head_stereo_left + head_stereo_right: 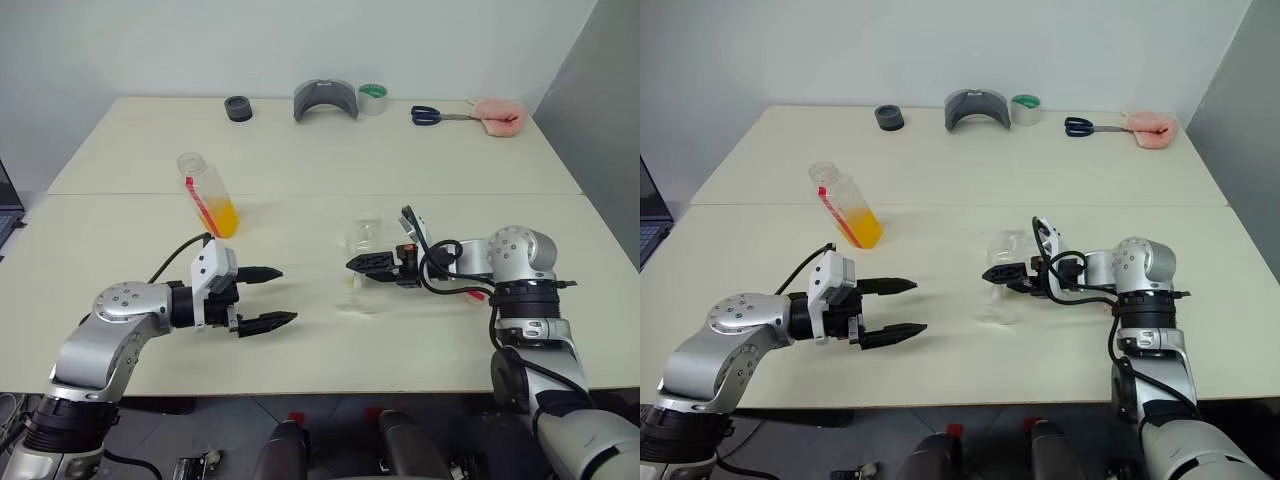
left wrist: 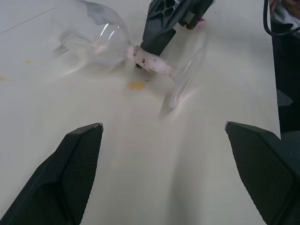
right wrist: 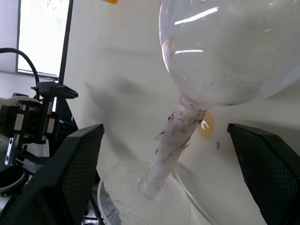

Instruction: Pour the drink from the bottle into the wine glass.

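My right gripper (image 3: 164,173) gapes open astride the wine glass (image 3: 220,51) stem, glass tilted; left gripper (image 1: 268,297) open, bottle (image 1: 208,195) beyond it.

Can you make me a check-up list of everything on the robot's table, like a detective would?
Surface: pale table; small orange drip near the glass.
Job's things: bottle stands upright, uncapped, orange drink low inside. Wine glass tipped over, empty, stem wrapped in pale tape.
Clutter: far edge holds black ring, grey curved piece, tape roll, scissors, pink thing.
Grippers: left gripper open, holding nothing. Right gripper open, fingers either side of the glass stem.
Cables: black cables loop on the right wrist.
Surroundings: white wall; laptop edge at left.
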Controlling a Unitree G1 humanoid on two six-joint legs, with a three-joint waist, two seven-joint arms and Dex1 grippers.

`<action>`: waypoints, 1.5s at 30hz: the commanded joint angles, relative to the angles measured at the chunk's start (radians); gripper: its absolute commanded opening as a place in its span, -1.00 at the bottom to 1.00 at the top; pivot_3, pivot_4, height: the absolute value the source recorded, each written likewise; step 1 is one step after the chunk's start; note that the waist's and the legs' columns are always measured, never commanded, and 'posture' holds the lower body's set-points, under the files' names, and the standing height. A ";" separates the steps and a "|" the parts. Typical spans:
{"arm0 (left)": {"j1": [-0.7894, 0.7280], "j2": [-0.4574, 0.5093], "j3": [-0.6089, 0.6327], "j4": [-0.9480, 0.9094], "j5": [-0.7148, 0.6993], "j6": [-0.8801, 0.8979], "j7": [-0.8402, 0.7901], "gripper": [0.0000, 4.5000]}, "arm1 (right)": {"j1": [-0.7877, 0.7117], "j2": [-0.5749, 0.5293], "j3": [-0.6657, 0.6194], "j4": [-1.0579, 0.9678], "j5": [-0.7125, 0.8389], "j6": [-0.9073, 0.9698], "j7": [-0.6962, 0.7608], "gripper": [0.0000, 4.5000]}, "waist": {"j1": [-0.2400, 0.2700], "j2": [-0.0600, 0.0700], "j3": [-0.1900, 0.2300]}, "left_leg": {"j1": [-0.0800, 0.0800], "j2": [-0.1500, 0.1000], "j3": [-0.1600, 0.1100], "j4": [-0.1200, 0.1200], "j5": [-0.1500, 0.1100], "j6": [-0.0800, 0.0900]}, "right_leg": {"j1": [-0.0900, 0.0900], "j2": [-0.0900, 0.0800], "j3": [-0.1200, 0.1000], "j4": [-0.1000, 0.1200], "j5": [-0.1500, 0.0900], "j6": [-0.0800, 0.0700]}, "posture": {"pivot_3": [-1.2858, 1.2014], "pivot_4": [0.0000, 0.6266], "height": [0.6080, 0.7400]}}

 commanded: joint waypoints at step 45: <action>-0.088 -0.044 0.031 -0.038 -0.046 0.106 0.137 1.00 | 0.169 0.154 0.205 0.231 -0.592 -1.652 -0.234 -0.94 | -0.023 0.002 0.001 | 0.001 0.000 0.001 0.000 0.000 0.000 | -0.001 0.000 0.002 0.004 0.000 0.000 | 0.03 -0.52 1.00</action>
